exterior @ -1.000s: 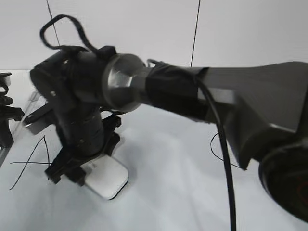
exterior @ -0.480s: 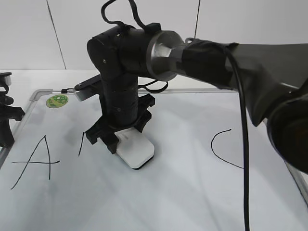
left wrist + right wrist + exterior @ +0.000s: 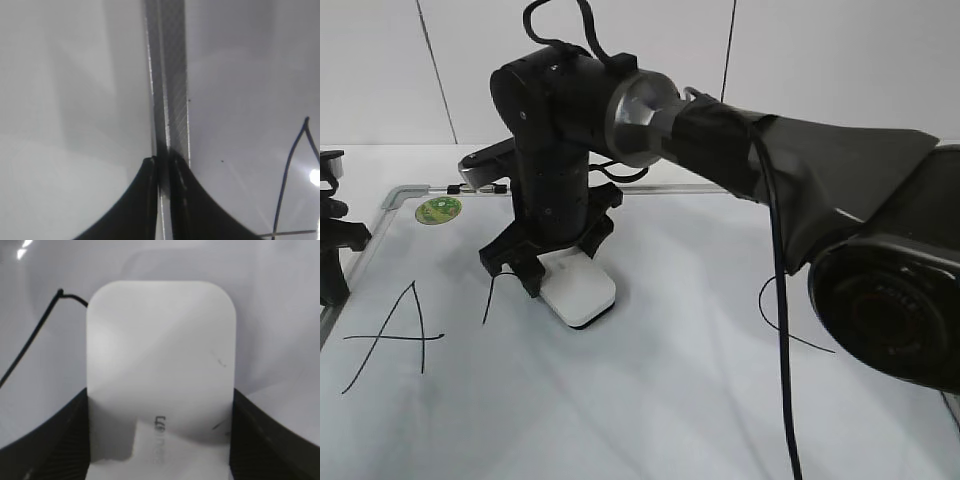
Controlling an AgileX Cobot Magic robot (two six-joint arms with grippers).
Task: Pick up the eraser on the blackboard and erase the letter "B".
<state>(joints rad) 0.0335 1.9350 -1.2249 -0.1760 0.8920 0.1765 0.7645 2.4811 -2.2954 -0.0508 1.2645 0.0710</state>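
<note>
Right wrist view shows the right claw (image 3: 160, 440) pinching the eraser (image 3: 160, 365) by its long sides, a dark finger hard against each flank; the block juts forward from the claw, flat side down on the blackboard (image 3: 280, 315). What remains of the letter "B" (image 3: 30, 337) is a single thin black stroke lying to the left of the claw and bending at its top end right up to the eraser's left edge, apparently on under it; in the exterior view the same stroke (image 3: 492, 297) stands left of the claw (image 3: 552, 272) and the eraser (image 3: 577, 290), between it and the letter "A" (image 3: 395, 335). The letter "C" (image 3: 775, 310) lies well off on the claw's other side.

Risks, as I judge them: most of the remaining stroke sits outside the pad's present footprint, so a pass that does not shift leftward would miss it; a pass carried too far left could smear the "A"; the plastic flanks look smooth and glossy, so hard downward pressure could make the block twist or slip between the fingers; a tilted pad would wipe with one edge only and leave a streak.

Materials: the eraser is a white rounded-rectangular plastic block with faint grey lettering near the claw; the board is glossy white with a silver-grey frame (image 3: 400, 192), rounded corners and a round green sticker (image 3: 438, 210).

Left claw (image 3: 162, 200) rests pressed nearly together astride the frame rail (image 3: 170, 75), pinching nothing that I can make out.
</note>
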